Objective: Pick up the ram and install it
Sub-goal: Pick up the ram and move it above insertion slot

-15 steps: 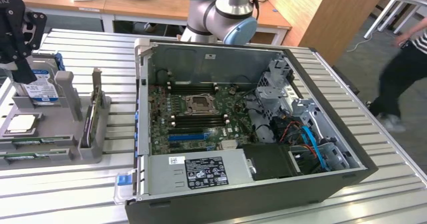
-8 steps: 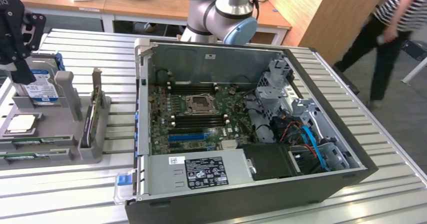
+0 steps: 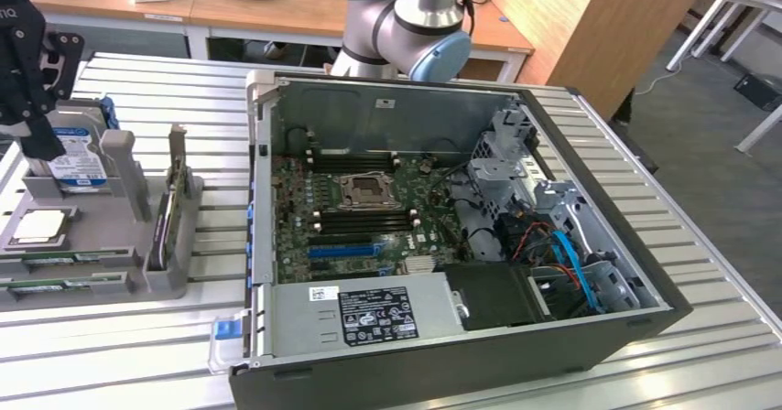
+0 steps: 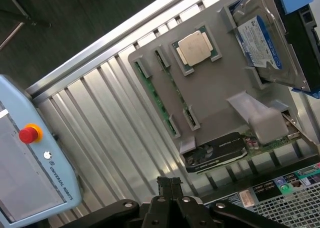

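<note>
The ram [image 4: 159,100] is a thin green stick lying in holders along one edge of the grey tray [image 4: 215,92]. In the exterior view it lies flat at the tray's near side [image 3: 61,262], with a second green stick [image 3: 55,285] beside it. My gripper [image 4: 170,185] is shut with nothing between its black fingers, and it hangs above the tray, apart from the ram. In the exterior view the gripper [image 3: 47,146] is at the far left, over the hard drive [image 3: 73,158]. The open PC case [image 3: 263,181] shows the motherboard's black memory slots [image 3: 366,220] beside the CPU socket [image 3: 364,190].
The tray also holds a CPU [image 4: 199,47], a hard drive [image 4: 265,42] and an upright graphics card [image 4: 215,150]. A teach pendant [image 4: 30,173] with a red stop button lies on the ribbed metal table [image 4: 110,118]. The arm's base [image 3: 409,26] stands behind the case.
</note>
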Robot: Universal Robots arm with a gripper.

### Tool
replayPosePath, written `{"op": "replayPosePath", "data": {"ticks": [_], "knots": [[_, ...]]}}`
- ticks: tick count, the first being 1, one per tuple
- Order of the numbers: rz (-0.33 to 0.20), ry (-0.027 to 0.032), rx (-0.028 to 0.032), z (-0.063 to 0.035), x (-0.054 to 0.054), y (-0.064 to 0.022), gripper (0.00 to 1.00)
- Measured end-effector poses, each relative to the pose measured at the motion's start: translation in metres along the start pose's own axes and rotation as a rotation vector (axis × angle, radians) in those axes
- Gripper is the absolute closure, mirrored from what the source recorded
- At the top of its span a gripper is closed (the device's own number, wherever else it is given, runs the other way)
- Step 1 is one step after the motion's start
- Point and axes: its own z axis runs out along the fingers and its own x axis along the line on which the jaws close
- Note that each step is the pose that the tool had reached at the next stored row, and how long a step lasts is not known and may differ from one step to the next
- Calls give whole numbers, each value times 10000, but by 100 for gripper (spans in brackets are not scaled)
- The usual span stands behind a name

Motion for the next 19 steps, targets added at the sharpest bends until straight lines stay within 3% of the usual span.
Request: {"op": "replayPosePath", "data": {"ticks": [8,11,14,19], "knots": [[-4,-6,0,0,-1,0,89],[3,-58,-33,-24,-1,-3,89],[9,-106,-63,-77,-3,-12,89],[5,-109,-97,-205,2,-37,89]]}}
